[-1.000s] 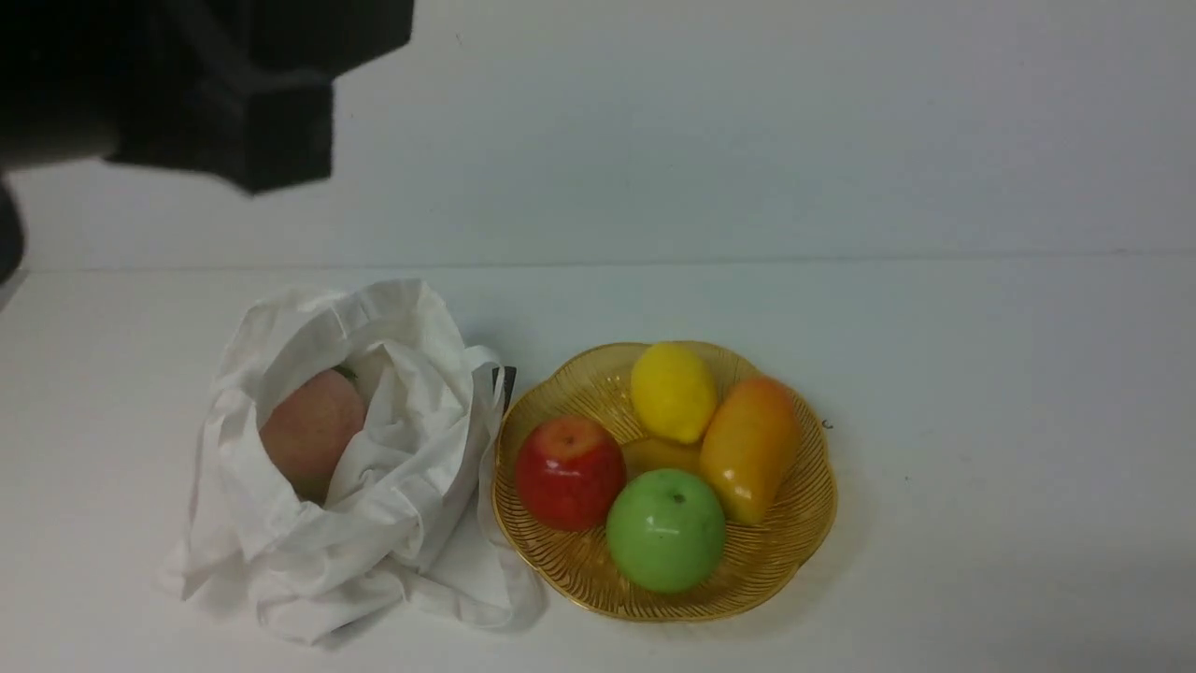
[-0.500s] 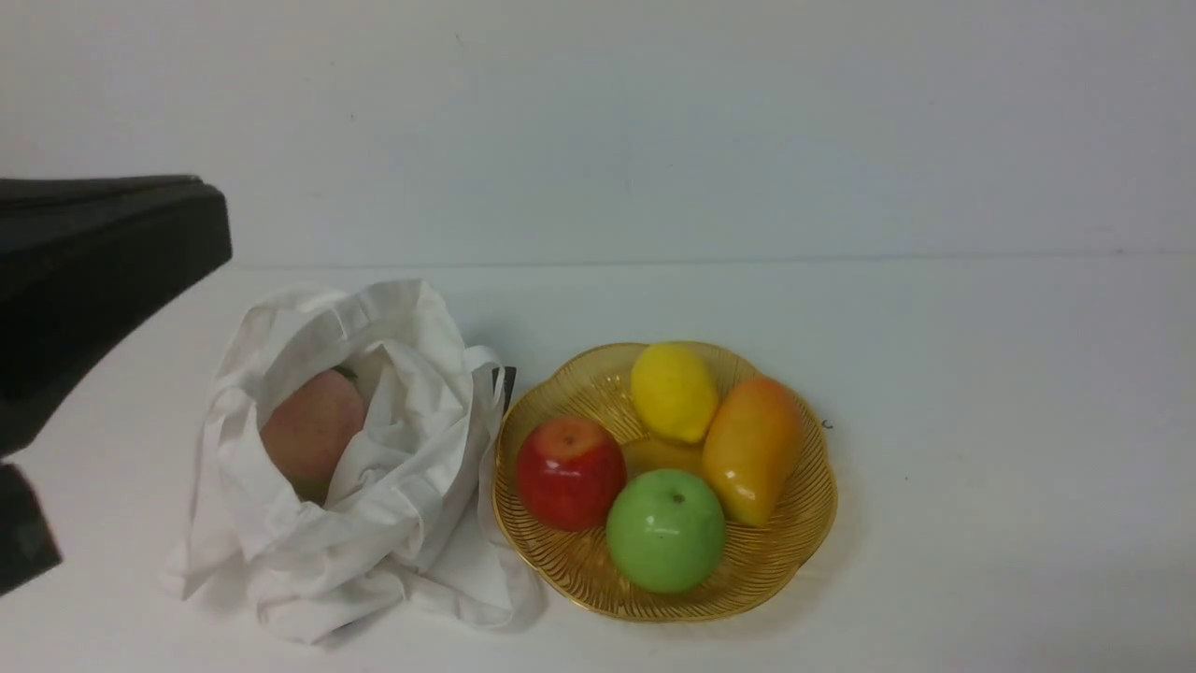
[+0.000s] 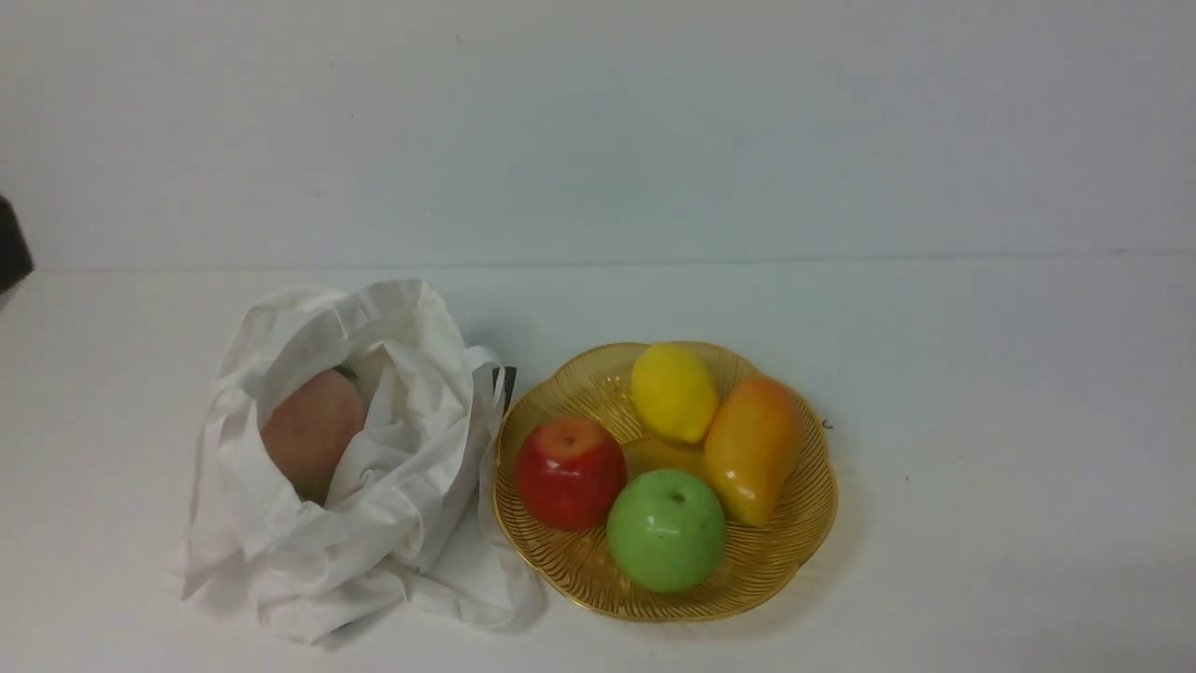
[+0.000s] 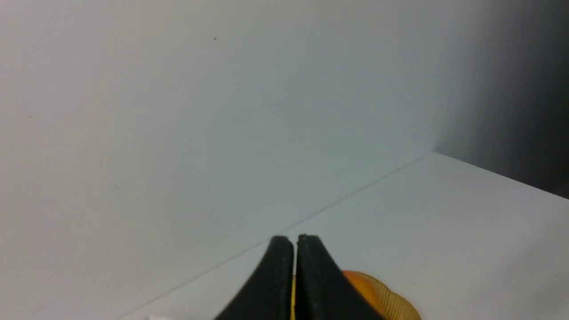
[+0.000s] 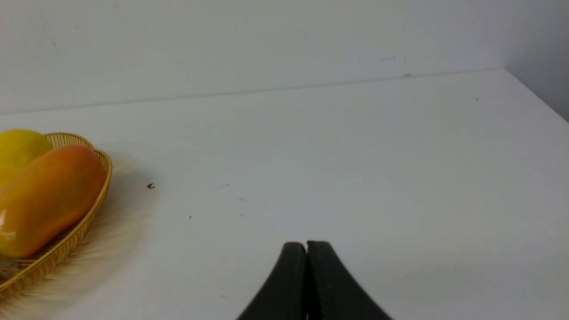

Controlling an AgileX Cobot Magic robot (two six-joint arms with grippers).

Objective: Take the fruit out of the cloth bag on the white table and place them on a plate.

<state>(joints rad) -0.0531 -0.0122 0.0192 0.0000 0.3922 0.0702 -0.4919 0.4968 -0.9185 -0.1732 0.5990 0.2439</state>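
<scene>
The white cloth bag [image 3: 374, 486] lies open on the white table [image 3: 981, 421], left of the plate. The pale pink-orange peach [image 3: 311, 430] sits inside its mouth. The amber plate [image 3: 804, 551] holds the yellow lemon [image 3: 673, 391] at its far side. My left gripper [image 4: 295, 242] is shut and empty, high up, with the plate rim [image 4: 395, 302] just past its fingers. My right gripper [image 5: 306, 246] is shut and empty over bare table, right of the plate [image 5: 95, 202]. Neither gripper shows in the front view; only a dark sliver of the left arm [image 3: 11, 252] does.
The plate also holds a red apple [image 3: 570, 472], a green apple [image 3: 665, 530] and an orange-yellow mango [image 3: 752, 447], which also shows in the right wrist view [image 5: 44, 195]. A white wall rises behind the table. The bag's black tag [image 3: 507, 381] faces the plate.
The left arm, which filled the upper left of the front view, has drawn back leftward almost out of that view. The bag, the peach and the plate's fruit have not moved.
</scene>
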